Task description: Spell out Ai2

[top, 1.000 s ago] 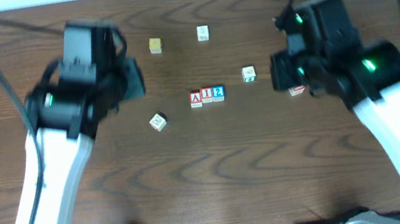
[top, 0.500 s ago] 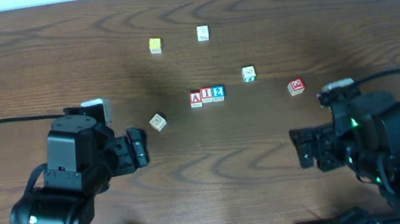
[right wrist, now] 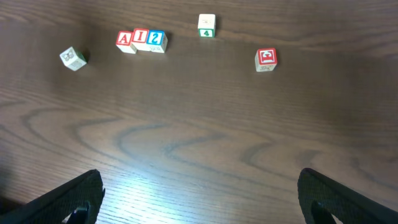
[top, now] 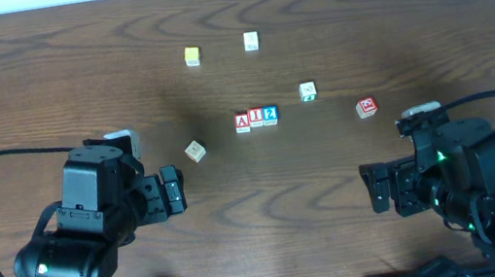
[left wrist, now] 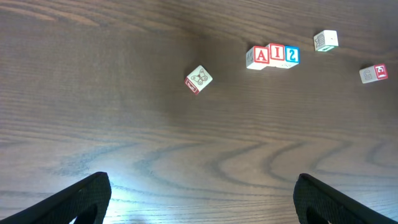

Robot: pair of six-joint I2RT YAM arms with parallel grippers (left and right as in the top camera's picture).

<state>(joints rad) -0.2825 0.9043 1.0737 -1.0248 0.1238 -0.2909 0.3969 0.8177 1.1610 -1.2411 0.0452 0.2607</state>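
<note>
Three white cubes stand touching in a row at the table's middle: the red A cube (top: 242, 122), the red I cube (top: 255, 118) and the blue 2 cube (top: 270, 114). The left wrist view shows the A (left wrist: 260, 56), I (left wrist: 277, 54) and 2 (left wrist: 290, 56); the right wrist view shows the A (right wrist: 126, 41), I (right wrist: 141, 38) and 2 (right wrist: 156, 41). My left gripper (top: 172, 189) is open near the front left, empty, far from the row. My right gripper (top: 380, 187) is open at the front right, holding nothing.
A pale cube (top: 194, 150) lies tilted left of the row. A green-marked cube (top: 308, 92) and a red-marked cube (top: 367, 107) sit to the right. A yellow cube (top: 192, 56) and a white cube (top: 252, 41) are farther back.
Both arms drew back from beside the row to the table's front corners, and both grippers went from shut to open. The cubes stayed in place.
</note>
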